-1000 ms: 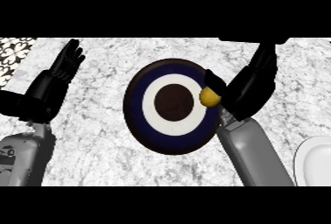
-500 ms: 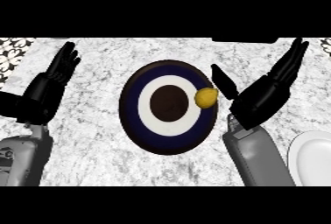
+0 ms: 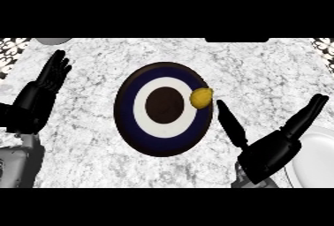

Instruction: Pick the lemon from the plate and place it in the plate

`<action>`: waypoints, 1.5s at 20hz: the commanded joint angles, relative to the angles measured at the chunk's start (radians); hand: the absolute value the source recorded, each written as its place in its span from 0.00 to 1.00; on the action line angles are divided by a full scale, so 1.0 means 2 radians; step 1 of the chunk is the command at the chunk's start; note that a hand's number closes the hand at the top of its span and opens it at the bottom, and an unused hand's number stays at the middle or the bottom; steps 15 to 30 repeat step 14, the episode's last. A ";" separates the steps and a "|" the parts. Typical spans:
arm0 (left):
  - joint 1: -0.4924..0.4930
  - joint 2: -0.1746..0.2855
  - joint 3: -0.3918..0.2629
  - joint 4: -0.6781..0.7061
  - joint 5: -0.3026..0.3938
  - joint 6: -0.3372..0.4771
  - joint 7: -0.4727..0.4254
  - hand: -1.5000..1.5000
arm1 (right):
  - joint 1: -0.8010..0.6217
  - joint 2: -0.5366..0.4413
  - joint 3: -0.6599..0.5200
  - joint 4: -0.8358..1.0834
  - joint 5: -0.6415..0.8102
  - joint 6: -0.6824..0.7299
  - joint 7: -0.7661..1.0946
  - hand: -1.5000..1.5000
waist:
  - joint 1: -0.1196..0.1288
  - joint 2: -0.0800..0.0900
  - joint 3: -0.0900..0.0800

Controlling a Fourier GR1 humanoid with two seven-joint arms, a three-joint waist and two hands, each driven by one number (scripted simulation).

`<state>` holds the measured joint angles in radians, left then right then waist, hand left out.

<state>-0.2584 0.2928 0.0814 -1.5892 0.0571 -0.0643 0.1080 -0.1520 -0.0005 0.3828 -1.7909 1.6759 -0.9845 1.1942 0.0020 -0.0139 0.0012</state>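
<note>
A yellow lemon (image 3: 201, 97) lies on the right part of a dark plate (image 3: 140, 134) with blue and white rings in the middle of the marble counter. My right hand (image 3: 271, 152) is open at the lower right, fingers spread, its thumb pointing up towards the lemon but apart from it. A white plate (image 3: 317, 156) shows at the right edge, partly behind that hand. My left hand (image 3: 40, 95) rests open at the left edge, fingers up.
A grey rounded object (image 3: 52, 40) peeks in at the top left. Patterned tiles (image 3: 13, 46) show at the top corners. Marble counter (image 3: 261, 70) lies bare between the two plates.
My right hand has let go of the lemon and drawn back down and to the right. The lemon stays on the dark plate's right side. More of the white plate shows.
</note>
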 commanded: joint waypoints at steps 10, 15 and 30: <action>0.006 0.019 0.028 -0.010 0.012 -0.005 0.010 0.50 | 0.294 0.000 0.162 -0.120 0.114 -0.147 0.075 0.00 | -0.024 0.000 0.000; 0.023 0.009 0.019 -0.021 0.005 -0.001 0.001 0.50 | 0.386 0.000 0.192 -0.131 0.154 -0.190 0.053 0.00 | -0.030 0.001 -0.001; 0.023 0.009 0.019 -0.021 0.005 -0.001 0.001 0.50 | 0.386 0.000 0.192 -0.131 0.154 -0.190 0.053 0.00 | -0.030 0.001 -0.001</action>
